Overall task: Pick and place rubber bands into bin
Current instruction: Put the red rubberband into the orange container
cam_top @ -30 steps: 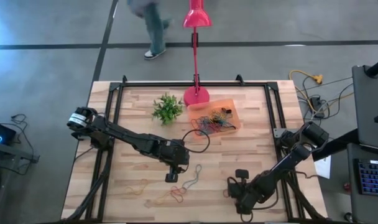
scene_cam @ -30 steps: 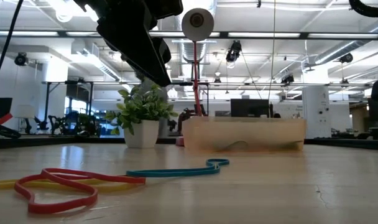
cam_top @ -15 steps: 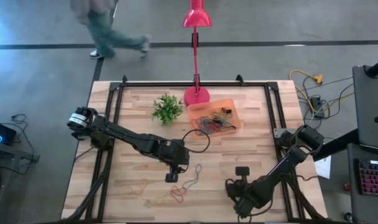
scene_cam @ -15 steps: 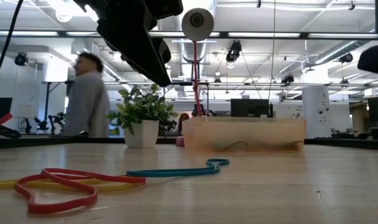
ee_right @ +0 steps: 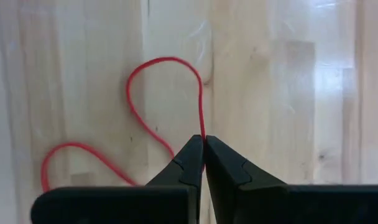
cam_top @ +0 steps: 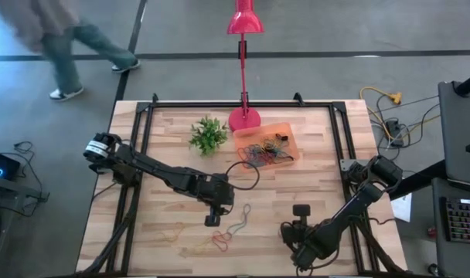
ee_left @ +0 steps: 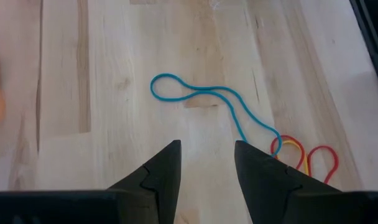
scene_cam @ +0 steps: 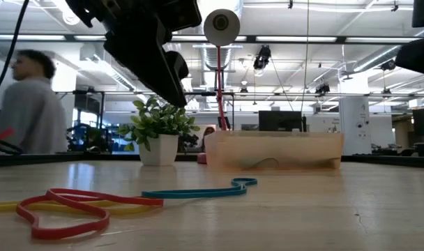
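A blue rubber band [ee_left: 207, 102] lies flat on the wooden table [cam_top: 312, 185], with red and yellow bands [cam_top: 219, 241] beside it. My left gripper [ee_left: 207, 149] hangs open above the near end of the blue band and touches nothing. Near the table's front edge my right gripper [ee_right: 203, 144] is shut on a red rubber band [ee_right: 148, 106]. The orange bin [cam_top: 285, 127] stands at the back, with several coloured bands lying in it. My right gripper pinches one strand of the red band [ee_right: 202, 132] between its two shut fingertips, only at their free ends. The fingers come from above, pointing steeply down. The band's loops curve away from the fingers over the wood; whether they rest on it I cannot tell.
A small green plant [cam_top: 208, 135] and a pink lamp base [cam_top: 244, 120] stand beside the bin at the back. A lone yellow band [cam_top: 173, 232] lies toward the front left. A person [scene_cam: 31, 104] walks past beyond the table's far edge.
My right gripper has risen a little and tipped steeper downward, staying shut. The person behind the table has walked from its middle toward its left.
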`<state>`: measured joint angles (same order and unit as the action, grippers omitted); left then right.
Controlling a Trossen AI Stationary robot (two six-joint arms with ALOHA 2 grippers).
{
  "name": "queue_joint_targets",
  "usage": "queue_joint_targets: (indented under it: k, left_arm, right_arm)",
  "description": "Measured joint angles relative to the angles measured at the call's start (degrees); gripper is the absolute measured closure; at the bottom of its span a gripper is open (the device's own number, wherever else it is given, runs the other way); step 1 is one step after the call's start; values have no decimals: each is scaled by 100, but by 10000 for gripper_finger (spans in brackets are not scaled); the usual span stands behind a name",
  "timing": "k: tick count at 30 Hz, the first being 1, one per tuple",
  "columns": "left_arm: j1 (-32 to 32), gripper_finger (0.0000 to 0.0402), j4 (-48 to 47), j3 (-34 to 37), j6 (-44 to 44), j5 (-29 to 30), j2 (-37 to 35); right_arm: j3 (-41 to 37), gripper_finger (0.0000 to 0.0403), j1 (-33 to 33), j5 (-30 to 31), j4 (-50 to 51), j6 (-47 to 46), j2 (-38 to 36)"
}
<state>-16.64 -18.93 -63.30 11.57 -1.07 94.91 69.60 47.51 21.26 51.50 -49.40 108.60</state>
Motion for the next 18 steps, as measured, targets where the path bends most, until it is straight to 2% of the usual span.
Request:
queue_joint_targets:
  k: [10, 18]
  left_arm:
    - [0, 268, 232, 148, 1, -1, -7]
    - [0, 268, 231, 148, -76, -1, -13]
  right_arm:
    - [46, 395, -12, 485, 334, -12, -11]
    - [395, 395, -15, 1244, 1092, -13, -11]
